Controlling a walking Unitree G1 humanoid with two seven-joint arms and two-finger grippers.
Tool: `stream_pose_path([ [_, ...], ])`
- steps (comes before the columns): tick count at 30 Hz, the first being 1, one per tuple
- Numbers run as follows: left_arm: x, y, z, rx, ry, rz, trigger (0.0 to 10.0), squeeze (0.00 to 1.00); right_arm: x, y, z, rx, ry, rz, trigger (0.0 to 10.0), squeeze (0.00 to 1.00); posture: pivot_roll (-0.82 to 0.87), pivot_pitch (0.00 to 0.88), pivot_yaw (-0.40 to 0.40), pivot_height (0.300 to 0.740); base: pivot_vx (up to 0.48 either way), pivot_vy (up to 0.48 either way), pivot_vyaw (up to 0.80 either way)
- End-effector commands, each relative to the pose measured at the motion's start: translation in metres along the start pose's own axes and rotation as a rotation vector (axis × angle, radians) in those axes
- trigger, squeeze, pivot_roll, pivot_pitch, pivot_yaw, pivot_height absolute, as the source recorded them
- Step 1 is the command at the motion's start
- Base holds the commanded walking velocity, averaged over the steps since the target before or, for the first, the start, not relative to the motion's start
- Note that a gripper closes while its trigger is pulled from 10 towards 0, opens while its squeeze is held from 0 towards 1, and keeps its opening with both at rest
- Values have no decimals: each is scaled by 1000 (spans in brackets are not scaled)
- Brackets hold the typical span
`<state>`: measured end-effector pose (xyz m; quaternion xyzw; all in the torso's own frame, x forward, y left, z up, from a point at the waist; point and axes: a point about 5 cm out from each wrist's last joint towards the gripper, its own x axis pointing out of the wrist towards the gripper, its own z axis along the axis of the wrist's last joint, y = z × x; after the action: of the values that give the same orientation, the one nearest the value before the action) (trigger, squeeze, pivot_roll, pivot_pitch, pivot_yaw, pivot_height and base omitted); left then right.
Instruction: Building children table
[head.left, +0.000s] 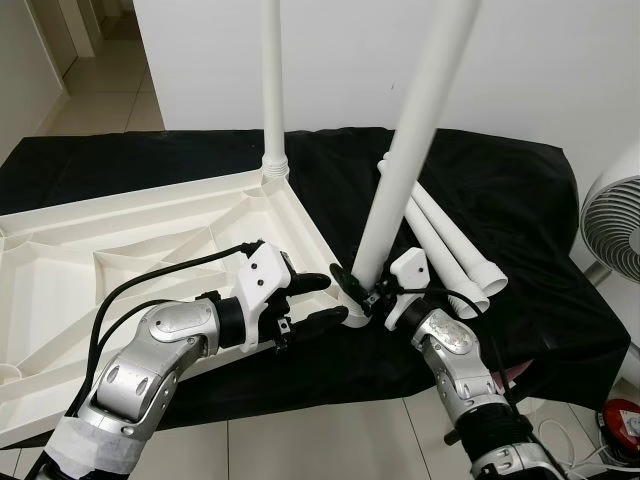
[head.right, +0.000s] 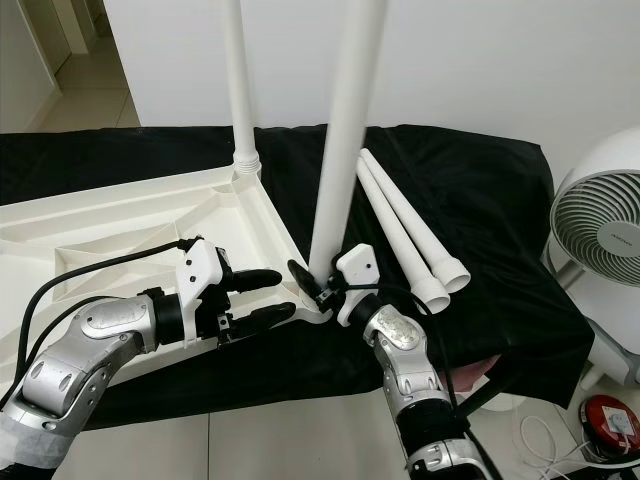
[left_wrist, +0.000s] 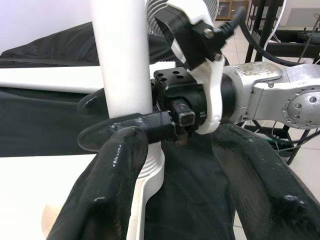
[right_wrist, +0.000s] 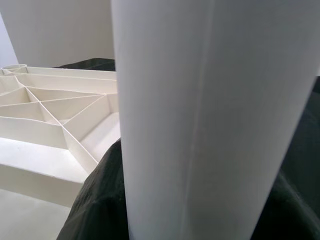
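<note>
Head views: a white tabletop (head.left: 120, 270) lies upside down, ribs up, on a black cloth (head.left: 480, 200) spread over a raised table. One leg (head.left: 273, 80) stands upright in the far corner socket. A second leg (head.left: 415, 130) leans at the near corner, its lower end at the socket there. The right pincer (head.left: 358, 288) is clamped around that leg just above its base. The left pincer (head.left: 312, 305) sits just beside it over the tabletop's near corner, its two black fingers spread and holding nothing. Two spare legs (head.left: 455, 245) lie side by side on the cloth to the right, touching each other. A white fan (head.right: 605, 240) stands at the right edge, off the cloth, and a red object (head.right: 612, 415) rests on the tiles near it.

Left wrist view: the left pincer's fingers (left_wrist: 107, 200) stand wide apart in the foreground. Beyond them the right pincer (left_wrist: 120, 117) pinches the leaning leg (left_wrist: 122, 55), one black finger on each side, just above the ribbed collar (left_wrist: 152, 167) at its foot.

Right wrist view: the held leg (right_wrist: 210, 120) stands close to the lens, with the tabletop's ribs (right_wrist: 55, 115) and black cloth behind.
</note>
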<state>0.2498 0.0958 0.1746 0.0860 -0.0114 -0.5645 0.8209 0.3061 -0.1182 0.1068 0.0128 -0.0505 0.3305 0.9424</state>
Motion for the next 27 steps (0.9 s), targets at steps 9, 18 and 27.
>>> stream_pose_path([
  [9, 1, -4, 1, -1, 4, -26, 10000, 0, -23, 4, -48, 125, 215, -90, 10000, 0, -18, 0, -14, 740, 0, 0, 0],
  [18, 2, -5, 1, 2, 3, -29, 10000, 0, -23, 10, -50, 72, 227, -67, 10000, 0, -16, 0, -17, 740, 0, 0, 0],
  [27, 2, -4, 1, 0, 1, -26, 10000, 0, -14, 6, -47, 70, 219, -312, 10000, 0, -14, 0, -23, 740, 0, 0, 0],
])
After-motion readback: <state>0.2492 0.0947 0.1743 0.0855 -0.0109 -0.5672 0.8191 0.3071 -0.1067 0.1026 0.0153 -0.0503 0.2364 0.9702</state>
